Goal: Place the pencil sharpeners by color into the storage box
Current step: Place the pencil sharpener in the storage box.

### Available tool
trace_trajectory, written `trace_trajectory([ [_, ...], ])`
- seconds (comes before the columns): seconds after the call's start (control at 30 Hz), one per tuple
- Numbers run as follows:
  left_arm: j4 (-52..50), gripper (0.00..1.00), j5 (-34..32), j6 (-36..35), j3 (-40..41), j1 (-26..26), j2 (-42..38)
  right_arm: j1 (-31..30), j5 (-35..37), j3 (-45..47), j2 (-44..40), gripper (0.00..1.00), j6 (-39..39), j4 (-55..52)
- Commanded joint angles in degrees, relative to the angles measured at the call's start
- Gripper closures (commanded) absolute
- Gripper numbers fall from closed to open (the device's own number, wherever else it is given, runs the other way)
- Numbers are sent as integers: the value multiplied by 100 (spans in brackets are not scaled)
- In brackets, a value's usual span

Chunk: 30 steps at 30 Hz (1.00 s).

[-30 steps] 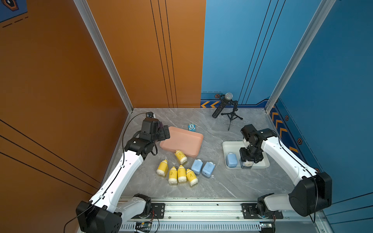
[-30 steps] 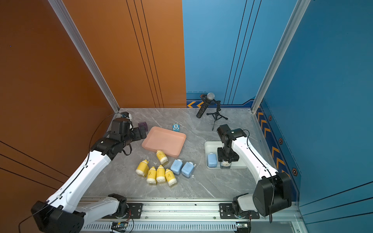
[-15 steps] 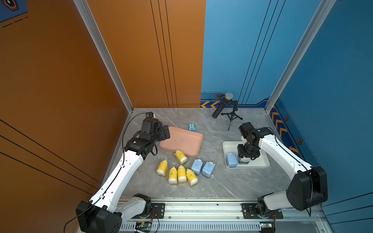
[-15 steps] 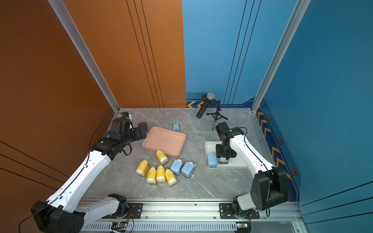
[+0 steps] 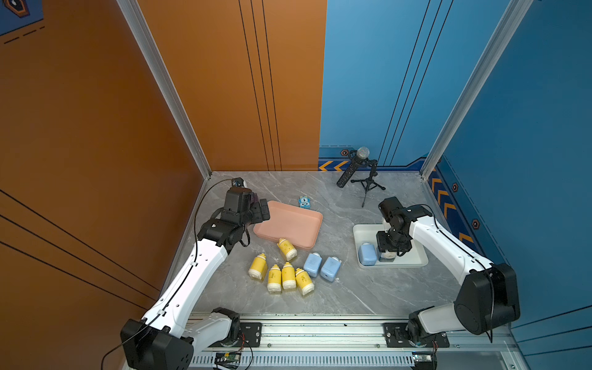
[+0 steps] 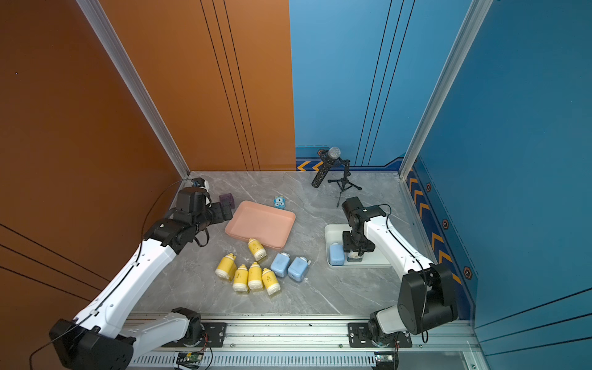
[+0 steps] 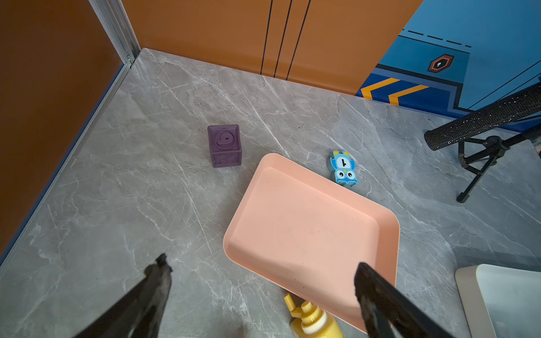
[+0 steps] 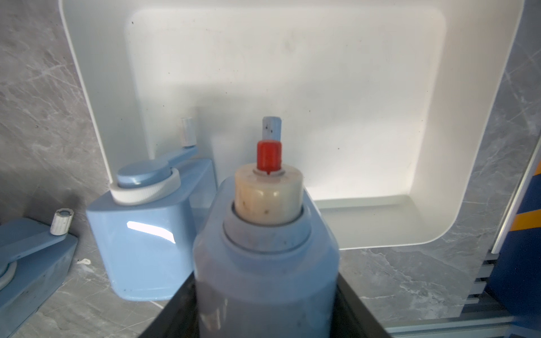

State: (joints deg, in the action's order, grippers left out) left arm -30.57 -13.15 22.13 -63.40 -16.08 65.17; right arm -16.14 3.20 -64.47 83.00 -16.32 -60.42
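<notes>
Now right tool (image 5: 389,251) clamps a blue pencil sharpener (image 8: 265,248), cap pointing away, above the white tray (image 8: 380,87); left tool (image 7: 260,263) wide open, empty.

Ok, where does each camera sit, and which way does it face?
Top views: high at the front, looking down on the table; left arm, right arm.
Left wrist: left arm, facing pink tray and purple cube; open left hand.
Right wrist: right arm, facing white tray; right hand gripping a blue sharpener.
Shared: pink tray, in left wrist and top views.
</notes>
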Motion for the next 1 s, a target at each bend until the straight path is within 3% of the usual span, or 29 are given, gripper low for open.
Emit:
trace_trajectory([
  [0.0, -72, 2, 121, 19, 56, 17, -49, 20, 51, 83, 6, 63, -12, 117],
  [0.97, -79, 2, 118, 19, 57, 17, -14, -35, -101, 388, 271, 63, -186, 543],
])
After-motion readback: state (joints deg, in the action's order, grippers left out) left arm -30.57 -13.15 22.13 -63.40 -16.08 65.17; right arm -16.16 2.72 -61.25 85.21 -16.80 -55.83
